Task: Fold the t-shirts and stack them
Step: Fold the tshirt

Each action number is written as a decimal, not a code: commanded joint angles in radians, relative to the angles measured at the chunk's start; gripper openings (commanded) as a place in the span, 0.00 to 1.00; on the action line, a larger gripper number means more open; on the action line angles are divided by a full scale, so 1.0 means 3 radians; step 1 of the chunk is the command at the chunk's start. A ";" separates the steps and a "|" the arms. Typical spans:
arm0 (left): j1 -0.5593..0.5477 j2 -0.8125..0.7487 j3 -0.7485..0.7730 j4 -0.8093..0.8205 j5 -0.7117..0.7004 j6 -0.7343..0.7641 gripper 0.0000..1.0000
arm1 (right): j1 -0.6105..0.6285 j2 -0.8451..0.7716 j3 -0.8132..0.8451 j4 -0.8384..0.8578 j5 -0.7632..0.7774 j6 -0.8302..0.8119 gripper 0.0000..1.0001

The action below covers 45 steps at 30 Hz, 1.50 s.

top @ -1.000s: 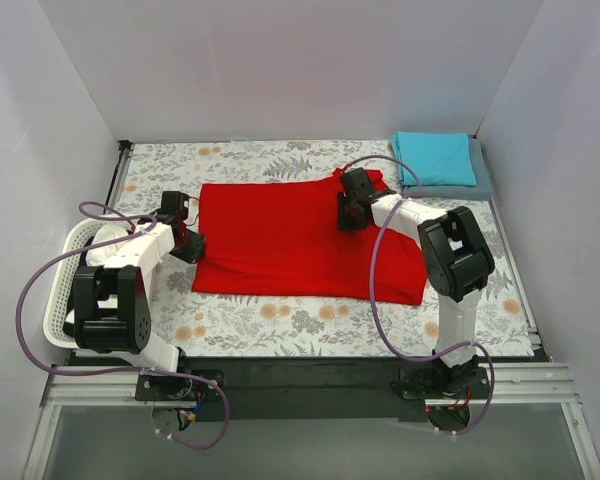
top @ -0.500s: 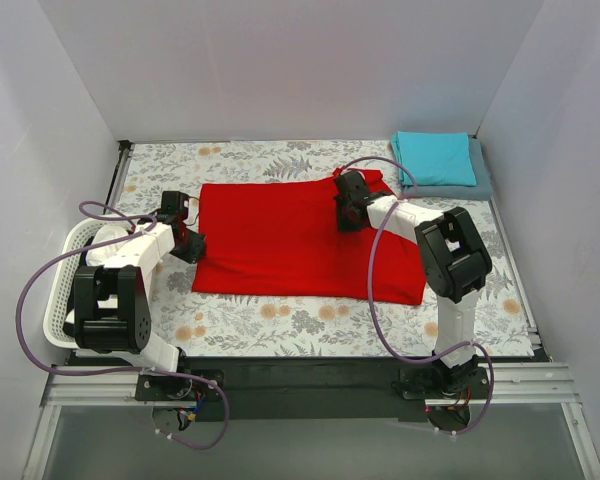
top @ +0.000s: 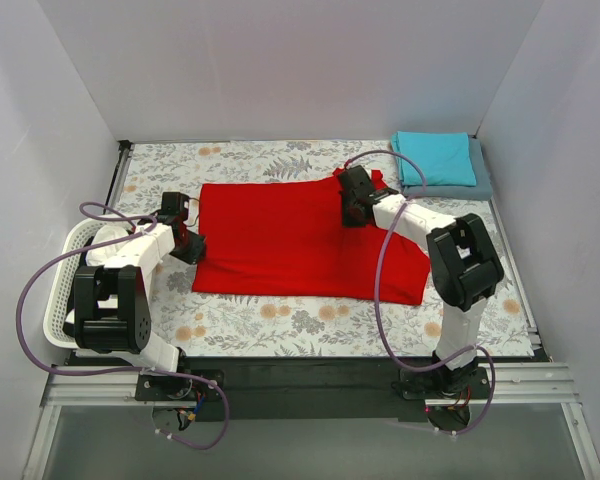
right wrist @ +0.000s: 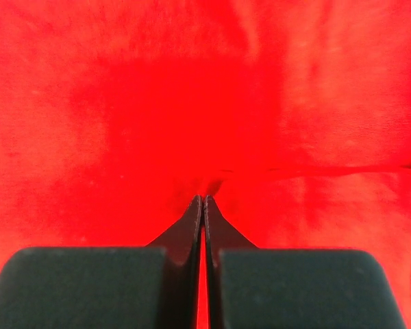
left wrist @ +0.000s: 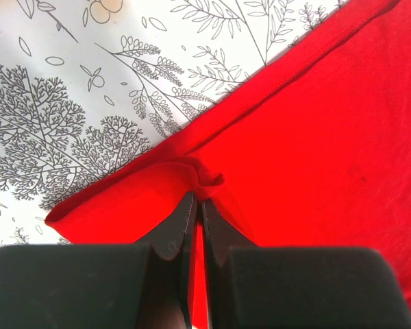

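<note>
With left hand (left wrist: 197, 204) nipped shut on a small pucker of cloth at the left hem of the red t-shirt (top: 280, 240), and right hand (right wrist: 203, 200) nipped shut the same way on a pucker further in, toward the shirt's far right part.

Judging progress: roughly two thirds done. Spread wide and flat across the middle of the flowered worktop (top: 240, 320), in one broad shape, a sleeve jutting out at the far right; perhaps folded once, hard to say. Left to do, by the look of it: fold the red one down to the size of the others and set it on the pile.

As for the white lattice basket (top: 58, 305) at the near left edge: mostly hidden behind the left arm, contents impossible to tell.

At the far right corner, well apart from the red one: grey-blue t-shirt (top: 480, 185) folded and lying lowest, teal t-shirt (top: 435, 157) folded square and resting on top of it.
</note>
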 commanded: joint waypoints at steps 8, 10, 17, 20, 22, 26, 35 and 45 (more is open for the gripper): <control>0.0022 -0.0173 -0.0045 -0.0025 -0.0012 0.0028 0.00 | -0.0033 -0.0534 -0.0031 -0.0030 0.0320 0.0032 0.01; 0.0027 -0.0188 -0.0045 -0.0035 -0.0022 0.0023 0.00 | -0.0038 -0.0534 -0.0010 -0.0035 0.0330 0.0032 0.01; 0.0073 -0.0250 -0.0030 -0.0050 -0.0012 0.0018 0.00 | -0.0059 -0.0473 0.0046 -0.0036 0.0325 -0.0014 0.01; 0.0083 -0.0280 -0.0030 -0.0066 -0.0012 0.0023 0.00 | -0.0074 -0.0463 0.0036 -0.0041 0.0346 -0.0019 0.01; 0.0088 -0.0291 -0.0045 -0.0066 -0.0017 0.0033 0.00 | -0.0095 -0.0478 0.0031 -0.0036 0.0351 -0.0009 0.01; 0.0190 -0.0245 -0.0061 -0.0035 -0.0007 0.0044 0.00 | -0.0115 -0.0442 0.0077 -0.0036 0.0346 -0.0019 0.01; 0.0247 -0.0102 -0.0020 0.0062 -0.0002 0.0064 0.00 | -0.0115 -0.0284 0.0220 -0.0030 0.0346 -0.0086 0.01; 0.0262 0.0093 0.0031 0.0267 0.0106 0.0141 0.01 | -0.0151 -0.0043 0.0322 -0.0010 0.0238 -0.0152 0.01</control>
